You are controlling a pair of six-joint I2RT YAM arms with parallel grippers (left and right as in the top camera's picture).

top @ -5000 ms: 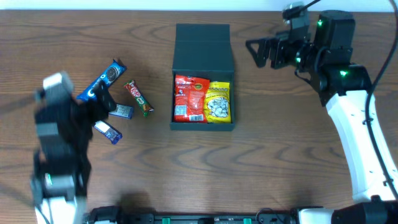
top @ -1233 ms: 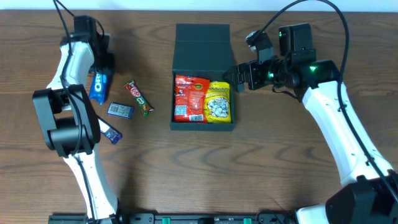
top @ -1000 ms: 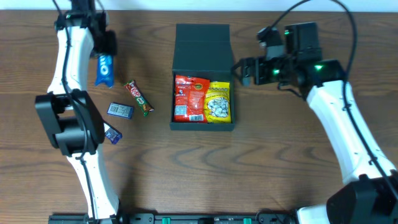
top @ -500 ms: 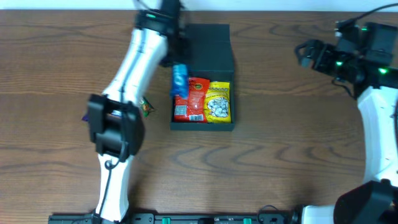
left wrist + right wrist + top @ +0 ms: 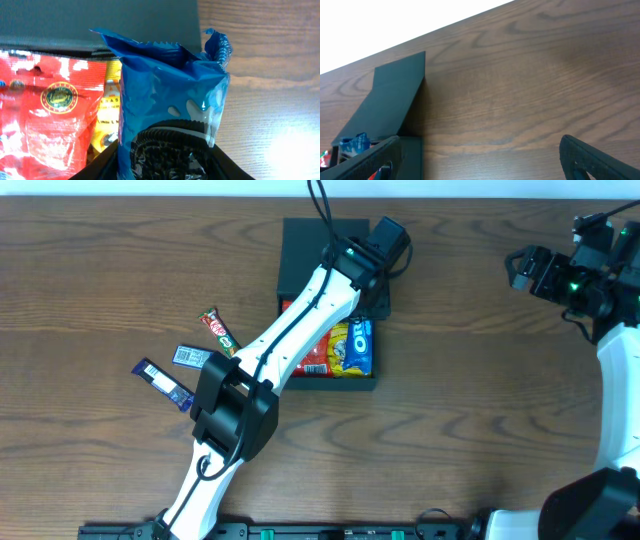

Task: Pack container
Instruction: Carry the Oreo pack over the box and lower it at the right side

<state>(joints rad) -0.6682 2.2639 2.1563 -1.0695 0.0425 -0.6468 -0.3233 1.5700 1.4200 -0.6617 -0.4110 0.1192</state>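
The dark teal container [image 5: 325, 242] stands open at the table's middle back, lid [image 5: 100, 20] tipped back. A red packet [image 5: 50, 110] and a yellow packet [image 5: 107, 115] lie inside. My left gripper [image 5: 372, 308] reaches over the container's right side, shut on a blue cookie packet [image 5: 170, 115] that hangs over the yellow packet near the right wall; the cookie packet [image 5: 362, 345] also shows from overhead. My right gripper [image 5: 515, 270] hovers open at the far right, away from the container [image 5: 395, 105], nothing between its fingers [image 5: 590, 157].
Left of the container lie a red-and-green bar [image 5: 222, 335], a small blue-silver packet [image 5: 193, 357] and a purple-blue bar [image 5: 160, 380]. My left arm [image 5: 290, 350] stretches diagonally just to the right of them and over the container's left half.
My left gripper has carried the blue cookie packet from the container's left edge across to its right side. The right gripper has drawn back a little further to the right.
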